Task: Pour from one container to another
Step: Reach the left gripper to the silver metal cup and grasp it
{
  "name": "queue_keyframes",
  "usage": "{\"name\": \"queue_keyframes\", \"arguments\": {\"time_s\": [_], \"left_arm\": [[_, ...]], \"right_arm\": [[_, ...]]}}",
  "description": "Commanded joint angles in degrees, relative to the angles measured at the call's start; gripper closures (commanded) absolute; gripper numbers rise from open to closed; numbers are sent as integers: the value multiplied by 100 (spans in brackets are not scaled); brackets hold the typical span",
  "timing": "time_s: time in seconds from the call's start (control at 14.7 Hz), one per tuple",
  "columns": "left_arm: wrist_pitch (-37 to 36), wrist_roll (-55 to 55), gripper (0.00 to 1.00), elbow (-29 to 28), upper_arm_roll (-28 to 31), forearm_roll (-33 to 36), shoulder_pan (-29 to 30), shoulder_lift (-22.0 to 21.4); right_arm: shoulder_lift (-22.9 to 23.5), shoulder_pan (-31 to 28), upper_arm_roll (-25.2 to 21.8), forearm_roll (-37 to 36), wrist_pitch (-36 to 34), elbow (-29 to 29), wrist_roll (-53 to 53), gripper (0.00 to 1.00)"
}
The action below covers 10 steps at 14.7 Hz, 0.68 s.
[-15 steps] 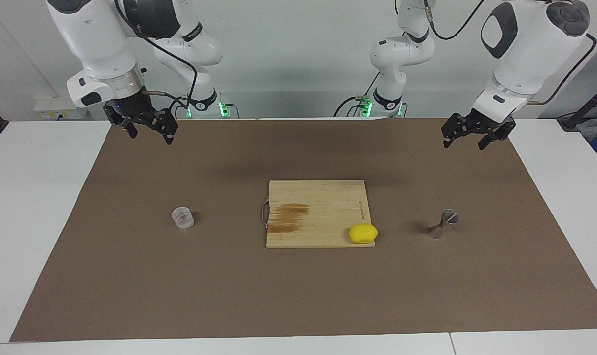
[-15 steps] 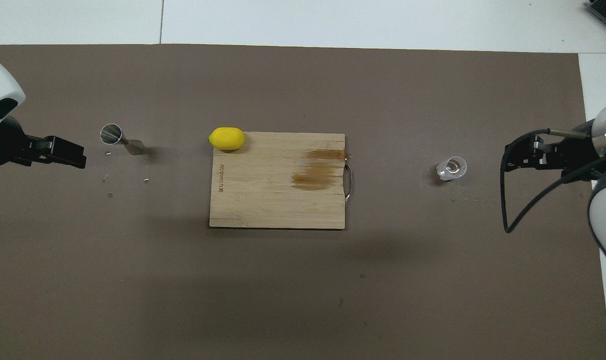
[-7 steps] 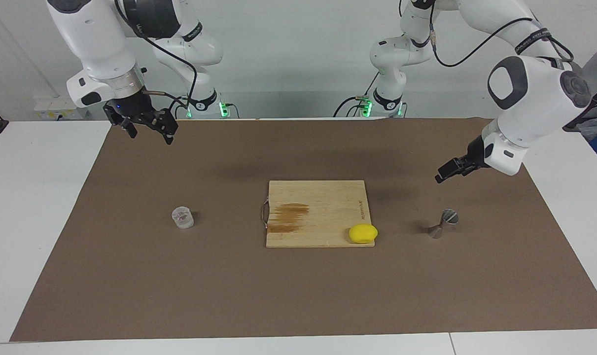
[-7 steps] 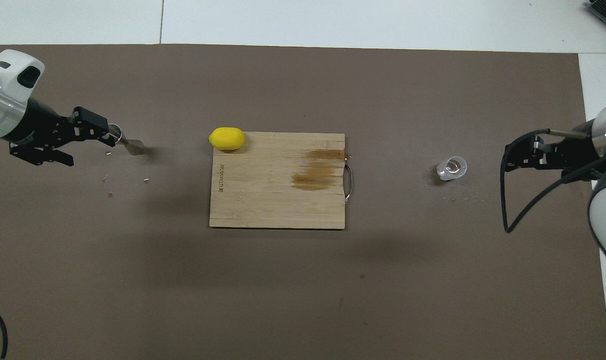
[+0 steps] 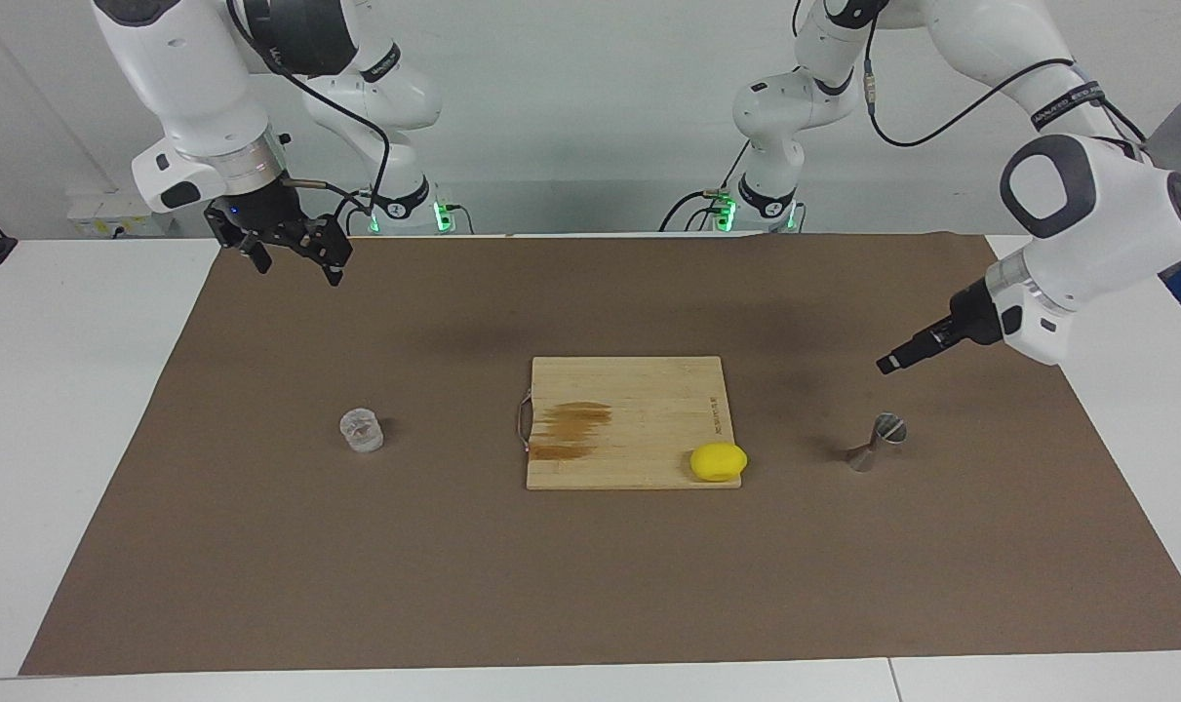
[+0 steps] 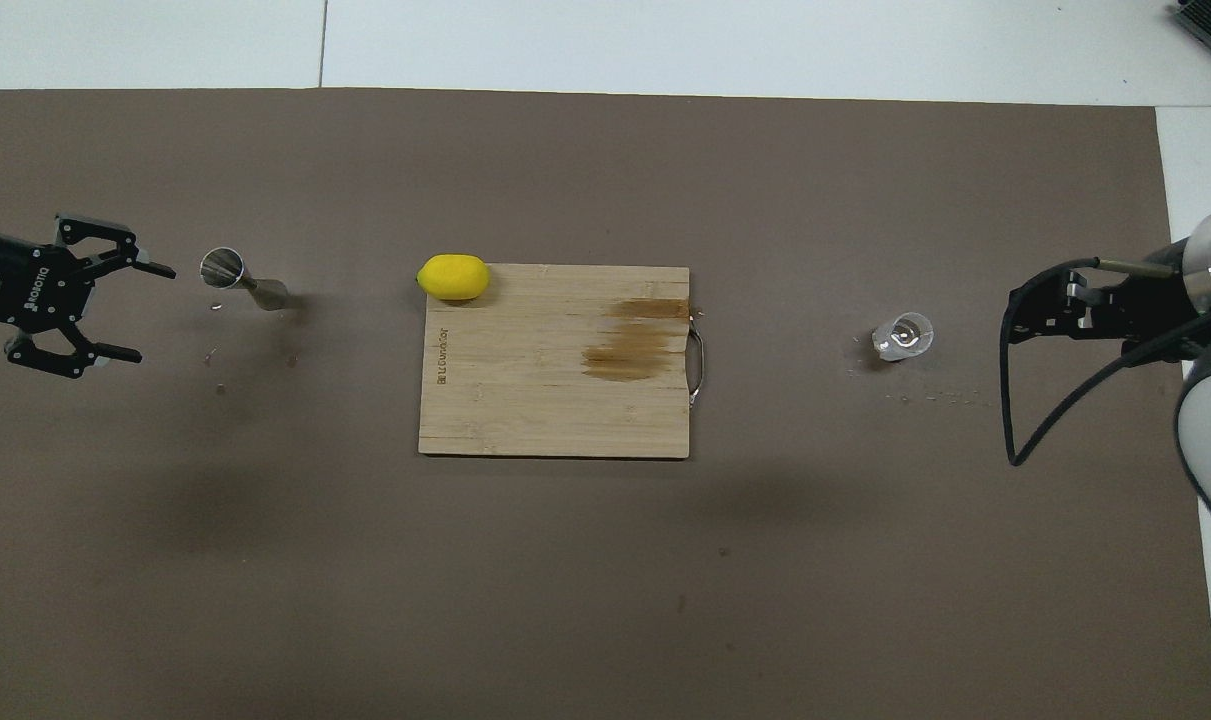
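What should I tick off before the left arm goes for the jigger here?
1. Jigger standing upright on the mat: ok.
2. Left tool open: ok, its fingers are spread in the overhead view.
3. Left tool touching the jigger: not ok, it is up in the air, apart from it.
4. Clear cup upright, toward the right arm's end: ok.
5. Right tool holding the cup: not ok, it waits raised over the mat's edge.
6. Liquid in the cup: cannot tell.

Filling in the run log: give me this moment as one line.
left gripper: open, raised beside jigger | right gripper: waiting, raised | clear cup: standing on mat, untouched | pour: not started
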Motion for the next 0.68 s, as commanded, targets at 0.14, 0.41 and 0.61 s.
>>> {"name": "queue_keyframes", "arguments": {"time_s": [0.14, 0.41, 0.61], "left_arm": [[581, -1563, 0, -228, -58, -1148, 415, 335], [1346, -1829, 0, -1062, -76, -2300, 494, 204], [1470, -1873, 0, -1326, -84, -2652, 407, 133]], "right_arm": [[-131, -72, 47, 30, 27, -146, -148, 0], [-140, -64, 47, 30, 27, -146, -148, 0], [-140, -29, 47, 30, 27, -155, -113, 0]]}}
